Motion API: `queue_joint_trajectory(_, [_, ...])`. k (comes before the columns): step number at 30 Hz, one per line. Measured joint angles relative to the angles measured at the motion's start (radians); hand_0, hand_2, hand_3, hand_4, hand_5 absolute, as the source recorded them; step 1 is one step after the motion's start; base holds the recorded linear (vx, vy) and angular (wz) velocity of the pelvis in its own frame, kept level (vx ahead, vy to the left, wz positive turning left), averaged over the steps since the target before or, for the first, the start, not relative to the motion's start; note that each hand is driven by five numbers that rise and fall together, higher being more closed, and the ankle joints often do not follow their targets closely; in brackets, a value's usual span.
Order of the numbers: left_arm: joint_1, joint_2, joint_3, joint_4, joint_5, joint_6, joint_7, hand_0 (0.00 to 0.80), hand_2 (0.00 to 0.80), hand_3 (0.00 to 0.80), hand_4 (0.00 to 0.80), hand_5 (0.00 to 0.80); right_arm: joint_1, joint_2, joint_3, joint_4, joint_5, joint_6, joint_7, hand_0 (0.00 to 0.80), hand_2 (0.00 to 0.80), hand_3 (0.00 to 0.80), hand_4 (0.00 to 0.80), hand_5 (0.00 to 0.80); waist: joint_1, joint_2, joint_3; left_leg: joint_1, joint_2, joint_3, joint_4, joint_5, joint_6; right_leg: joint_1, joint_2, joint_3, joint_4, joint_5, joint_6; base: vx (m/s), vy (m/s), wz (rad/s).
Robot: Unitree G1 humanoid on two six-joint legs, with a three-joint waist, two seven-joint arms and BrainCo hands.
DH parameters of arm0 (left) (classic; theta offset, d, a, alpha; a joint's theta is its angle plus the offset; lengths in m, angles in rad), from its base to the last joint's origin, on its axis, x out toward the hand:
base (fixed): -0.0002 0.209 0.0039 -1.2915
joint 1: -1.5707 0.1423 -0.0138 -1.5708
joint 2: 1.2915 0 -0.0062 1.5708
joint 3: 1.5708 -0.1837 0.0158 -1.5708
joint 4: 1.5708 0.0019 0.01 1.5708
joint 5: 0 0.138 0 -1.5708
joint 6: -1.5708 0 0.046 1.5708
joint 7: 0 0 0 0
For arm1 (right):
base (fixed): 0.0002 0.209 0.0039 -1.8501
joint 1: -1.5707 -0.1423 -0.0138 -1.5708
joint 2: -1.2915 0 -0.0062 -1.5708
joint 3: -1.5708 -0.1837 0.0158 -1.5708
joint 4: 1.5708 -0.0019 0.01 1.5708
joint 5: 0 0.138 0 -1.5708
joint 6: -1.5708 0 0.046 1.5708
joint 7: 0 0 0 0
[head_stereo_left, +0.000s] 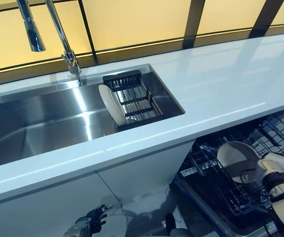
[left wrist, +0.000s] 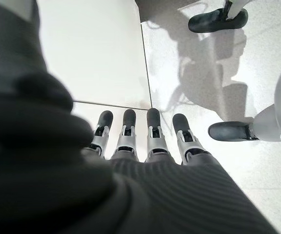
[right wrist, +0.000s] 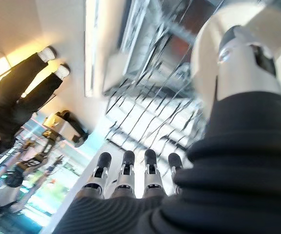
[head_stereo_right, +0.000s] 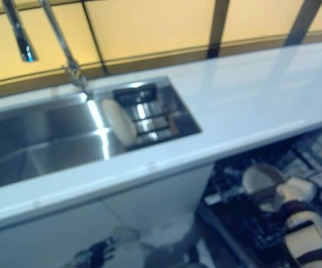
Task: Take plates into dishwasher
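Moving quickly over the open dishwasher (head_stereo_left: 240,197), my right robot hand (head_stereo_left: 275,165) is at the lower rack beside a white plate (head_stereo_left: 236,159) that stands tilted among the wires. From the head views I cannot tell whether my fingers grasp that plate's rim or merely rest against it; my right wrist view shows the fingers (right wrist: 124,171) extended in a row with rack wires beyond them. My left robot hand (head_stereo_left: 90,222) hangs low near the floor, fingers straight and released, holding nothing.

A second white plate (head_stereo_left: 111,104) stands on edge in the sink (head_stereo_left: 33,128), leaning against the left side of a dark drying rack (head_stereo_left: 132,96) at the sink's right end.

Handling judgement: both plates appear to be rigid glazed ware, moderately heavy, slippery if wet, and liable to chip against steel or rack wires. Take hold at the upper rim, thumb on one face and fingers on the other.

The white tabletop (head_stereo_left: 221,84) is glossy and runs far to the right. A faucet (head_stereo_left: 58,34) rises at the sink's far edge before yellow panels. A person in dark clothing shows in the right wrist view.
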Motion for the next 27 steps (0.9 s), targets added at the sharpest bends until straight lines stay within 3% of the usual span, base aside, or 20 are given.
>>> queue_joint_trajectory(10, [0.001,0.030,0.007,0.001,-0.001,0.018,0.037,0.000,0.000,0.000,0.000,0.000,-0.018,-0.283,-0.067,-0.013,0.055,-0.082,0.071,0.000,0.000,0.000,0.000,0.000,-0.028,-0.048,-0.018,0.016,0.007,0.043,-0.001,-0.006,-0.008,-0.001,0.013,0.029,0.000,0.001,0.001,-0.001,0.003,-0.09])
queue_joint_trajectory(15, [-0.002,0.034,0.037,0.017,-0.004,0.019,0.045,0.000,0.000,0.000,0.000,0.000,-0.180,-0.442,-0.050,0.020,0.153,-0.146,0.080,0.000,0.000,0.000,0.000,0.000,-0.062,-0.052,-0.018,0.019,0.013,0.055,-0.001,-0.008,-0.010,-0.003,0.020,0.035,0.000,0.001,0.001,0.003,-0.007,-0.06])
queue_joint_trajectory(17, [-0.002,0.034,0.036,0.021,-0.005,0.019,0.047,0.000,0.000,0.000,0.000,0.000,-0.301,-0.509,0.024,0.029,0.225,-0.175,0.069,0.000,0.000,0.000,0.000,0.000,-0.064,-0.051,-0.019,0.023,0.014,0.059,-0.001,-0.008,-0.011,-0.002,0.022,0.041,0.000,0.002,0.000,0.015,-0.008,-0.07])
queue_joint_trajectory(22, [0.007,0.034,0.035,0.034,-0.015,0.018,0.047,0.000,0.000,0.000,0.000,0.000,-0.548,-0.539,0.193,0.039,0.346,-0.267,-0.034,0.000,0.000,0.000,0.000,0.000,-0.054,-0.073,-0.033,0.027,0.014,0.056,0.000,-0.008,-0.011,0.002,0.022,0.040,-0.001,0.002,-0.001,0.008,0.000,0.00])
queue_joint_trajectory(24, [0.018,0.033,0.033,0.034,-0.039,0.017,0.047,0.000,0.000,0.000,0.000,0.000,-0.620,-0.534,0.251,0.022,0.410,-0.274,-0.093,0.000,0.000,0.000,0.000,0.000,-0.048,-0.076,-0.035,0.030,0.013,0.052,0.000,-0.008,-0.011,0.009,0.017,0.033,-0.001,0.001,-0.002,0.027,0.010,0.10])
queue_joint_trajectory(27, [0.029,0.034,0.033,0.039,-0.052,0.016,0.050,0.000,0.000,0.000,0.000,0.000,-0.669,-0.512,0.252,0.003,0.487,-0.276,-0.185,0.000,0.000,0.000,0.000,0.000,-0.028,-0.075,-0.037,0.032,0.012,0.041,0.000,-0.008,-0.011,0.015,0.014,0.027,-0.001,-0.001,-0.003,0.025,0.011,0.08])
